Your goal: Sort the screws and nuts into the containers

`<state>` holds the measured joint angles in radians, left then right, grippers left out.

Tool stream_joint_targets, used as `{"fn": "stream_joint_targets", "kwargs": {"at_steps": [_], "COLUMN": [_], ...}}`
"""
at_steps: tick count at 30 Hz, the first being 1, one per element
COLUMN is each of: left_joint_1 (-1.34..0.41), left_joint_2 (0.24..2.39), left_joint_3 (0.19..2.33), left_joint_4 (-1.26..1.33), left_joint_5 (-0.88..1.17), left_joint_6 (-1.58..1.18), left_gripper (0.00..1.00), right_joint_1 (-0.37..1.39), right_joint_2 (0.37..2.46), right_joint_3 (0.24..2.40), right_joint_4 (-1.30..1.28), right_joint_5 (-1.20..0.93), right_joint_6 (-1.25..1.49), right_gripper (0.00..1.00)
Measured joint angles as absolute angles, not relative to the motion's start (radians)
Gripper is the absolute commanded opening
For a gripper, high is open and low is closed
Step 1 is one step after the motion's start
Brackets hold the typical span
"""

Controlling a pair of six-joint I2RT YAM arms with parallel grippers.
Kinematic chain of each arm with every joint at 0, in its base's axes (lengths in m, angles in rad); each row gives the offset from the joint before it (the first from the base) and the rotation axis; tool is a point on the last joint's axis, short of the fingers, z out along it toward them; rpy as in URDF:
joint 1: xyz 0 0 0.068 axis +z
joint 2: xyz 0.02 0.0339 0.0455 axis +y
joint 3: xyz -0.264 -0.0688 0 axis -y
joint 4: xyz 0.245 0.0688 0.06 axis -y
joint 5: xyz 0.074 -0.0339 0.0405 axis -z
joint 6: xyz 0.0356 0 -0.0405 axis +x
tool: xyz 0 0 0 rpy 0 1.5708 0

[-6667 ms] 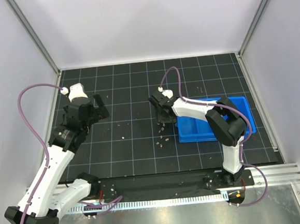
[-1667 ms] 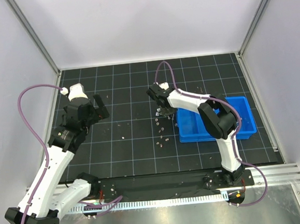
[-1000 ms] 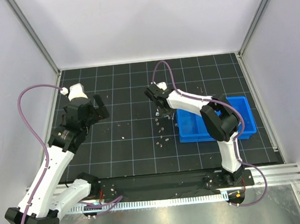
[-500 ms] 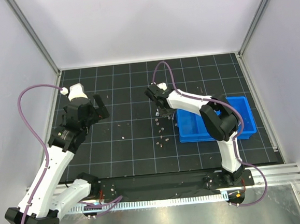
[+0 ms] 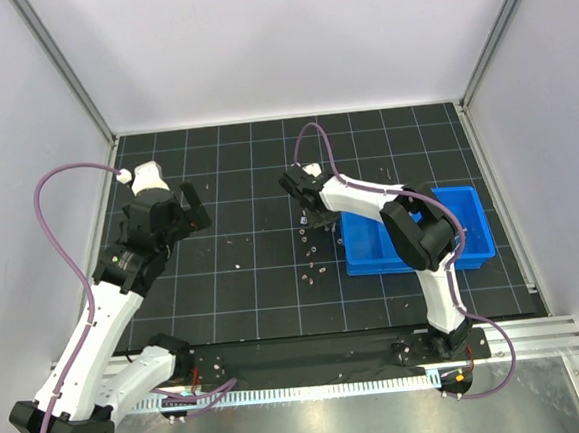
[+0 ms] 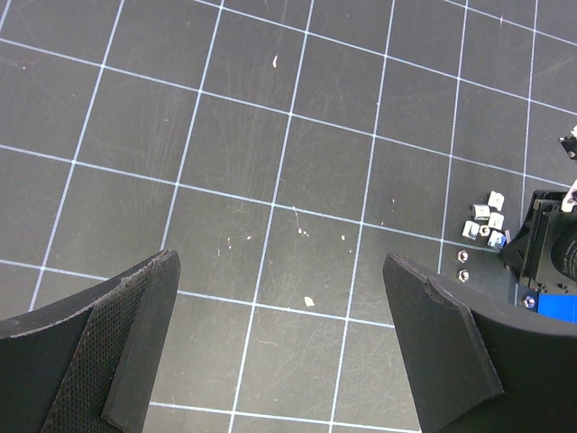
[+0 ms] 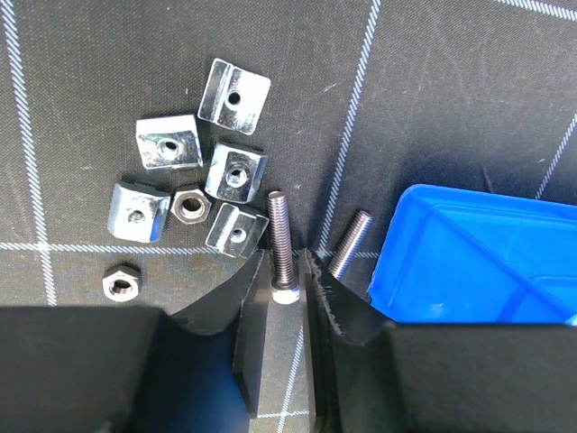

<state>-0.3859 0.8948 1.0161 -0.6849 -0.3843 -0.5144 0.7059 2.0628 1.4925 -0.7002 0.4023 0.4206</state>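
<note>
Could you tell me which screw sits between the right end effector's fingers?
The screw nearest the square nuts: its head lies within the right end effector, next to the square nuts, while the other screw lies outside, beside the blue tray.

A bright blue rectangular plastic tray (image 5: 476, 224) of three side-by-side compartments lies on the right half of the black gridded mat (image 5: 236, 301). Just off its far left corner stands the right gripper (image 7: 283, 269). The head end of a thin silver metal screw (image 7: 279, 225) lies between its fingertips, not yet touched — the shaft points away from the wrist. A second screw (image 7: 350, 242) lies tilted just right of it, beside the tray's corner. Left of both, five squarish silvery metal nuts (image 7: 233, 171) cluster with a small hexagonal metal nut (image 7: 188, 206) among them; another hexagonal nut (image 7: 120, 282) lies apart, nearer the wrist. The left gripper (image 6: 279, 289) hangs well apart — over the mat's left half.
</note>
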Motion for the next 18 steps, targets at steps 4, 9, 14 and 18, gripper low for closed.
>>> {"fn": "stream_joint_targets", "kwargs": {"at_steps": [4,9,14,18], "left_joint_1": [-0.386,-0.386,-0.386,-0.386], "left_joint_2": [0.895,0.895,0.895,0.895], "left_joint_3": [1.016,1.016,1.016,1.015], "left_joint_4": [-0.685,-0.685,-0.685,-0.685], "left_joint_5": [-0.384,-0.384,-0.384,-0.384], "left_joint_6": [-0.514,-0.514,-0.514,-0.514], "left_gripper": [1.00,1.00,1.00,1.00], "right_joint_1": [0.705,0.687,0.668,0.663], "right_joint_2": [2.063,2.054,2.020,2.020], "right_joint_3": [1.493,1.472,1.417,1.413], "right_joint_4": [-0.697,-0.664,-0.599,-0.574], "right_joint_5": [0.400,0.368,0.306,0.281], "right_joint_6": [0.417,0.420,0.442,0.449], "right_gripper": [0.34,0.29,0.24,0.19]}}
